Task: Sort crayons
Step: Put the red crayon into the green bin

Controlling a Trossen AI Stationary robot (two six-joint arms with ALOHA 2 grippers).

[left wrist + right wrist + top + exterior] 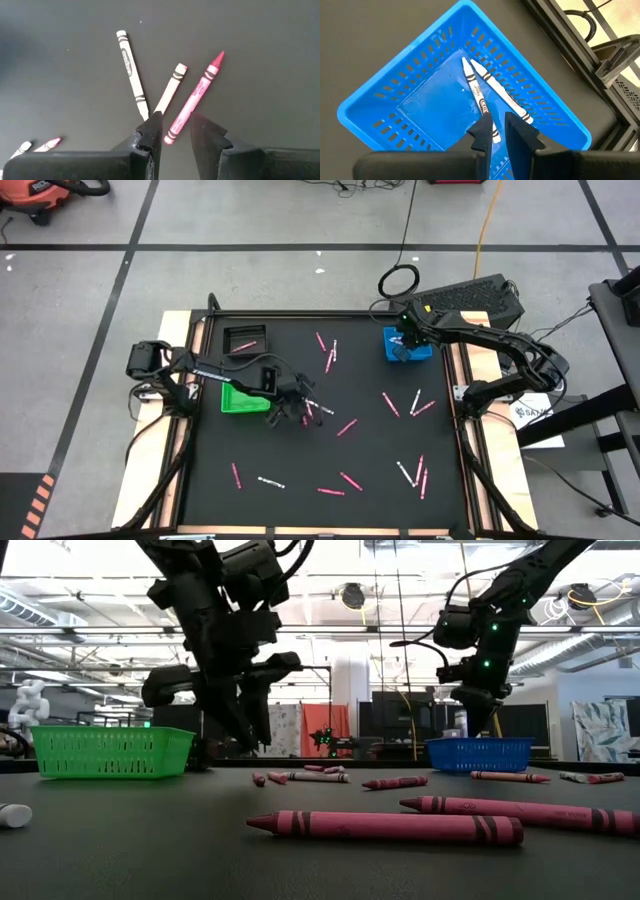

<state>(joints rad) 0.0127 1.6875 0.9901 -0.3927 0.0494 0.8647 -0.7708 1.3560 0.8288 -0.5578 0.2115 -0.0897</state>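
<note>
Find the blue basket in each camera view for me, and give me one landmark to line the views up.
High view: blue basket at the mat's far right edge, under the right gripper.
Low view: right of centre, at the back of the table.
Left wrist view: not in it.
Right wrist view: fills the picture, two white crayons inside.
Shared landmark: the right gripper above it.

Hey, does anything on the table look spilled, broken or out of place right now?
Nothing looks broken. The crayons lie scattered loose over the black mat, unsorted. Two white crayons already lie in the blue basket. Nothing else stands out.
</note>
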